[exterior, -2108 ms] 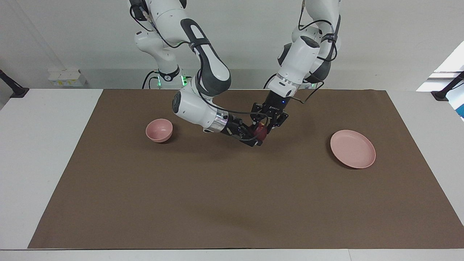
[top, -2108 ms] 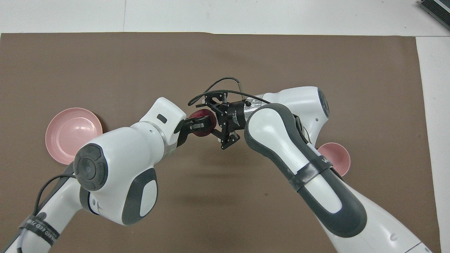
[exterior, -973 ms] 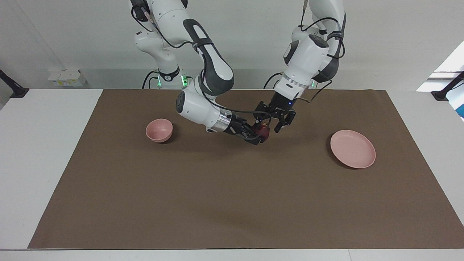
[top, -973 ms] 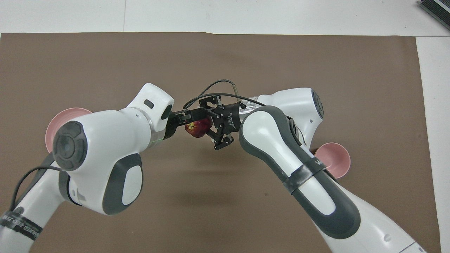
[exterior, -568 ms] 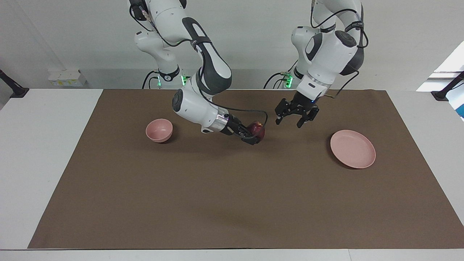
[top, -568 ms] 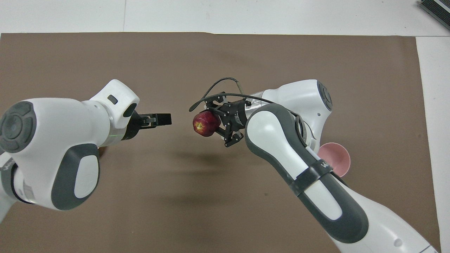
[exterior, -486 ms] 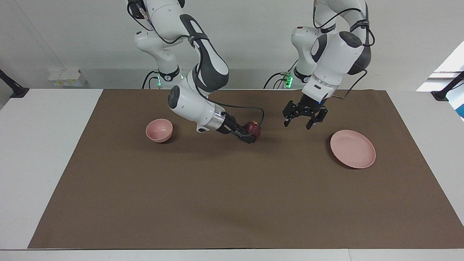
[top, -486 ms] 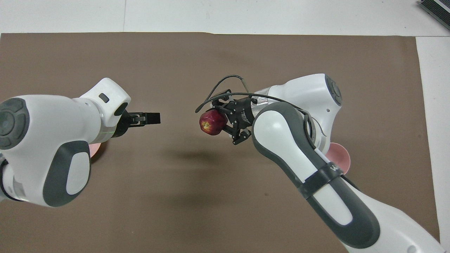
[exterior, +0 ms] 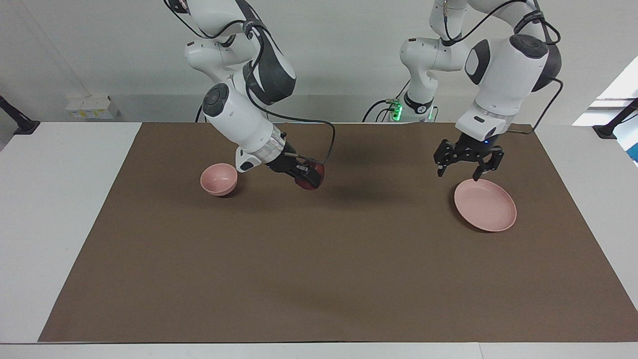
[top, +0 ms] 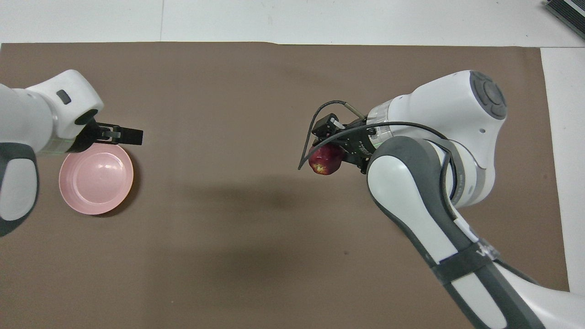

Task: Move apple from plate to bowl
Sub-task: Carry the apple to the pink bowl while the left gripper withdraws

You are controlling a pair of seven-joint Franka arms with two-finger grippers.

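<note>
Above the brown mat [exterior: 319, 259] that covers the middle of the surface, the right gripper [exterior: 308, 177] hangs in the air with its jaws pinching the apple [exterior: 310, 178]. In the overhead view the apple [top: 325, 160] shows dark red with a yellowish patch, clamped at the end of the right gripper [top: 330, 154], and a black cable loops around the wrist just above it. The apple is off the mat, over bare brown mat between the bowl [exterior: 219, 179] and the plate [exterior: 485, 205], closer to the bowl's end. The bowl sits upright on the mat toward the right arm's end of the surface, with nothing in it that the facing view shows; in the overhead view the right arm covers it.

The plate [top: 96, 178] lies flat on the mat toward the left arm's end, with nothing on it. The left gripper [exterior: 469, 172] hovers over the plate's edge farthest from the robots, its jaws spread and pointing down, with nothing between them. From above, the left gripper [top: 122, 135] shows over the same rim of the plate. The two grippers are well apart, each at its own half of the mat.
</note>
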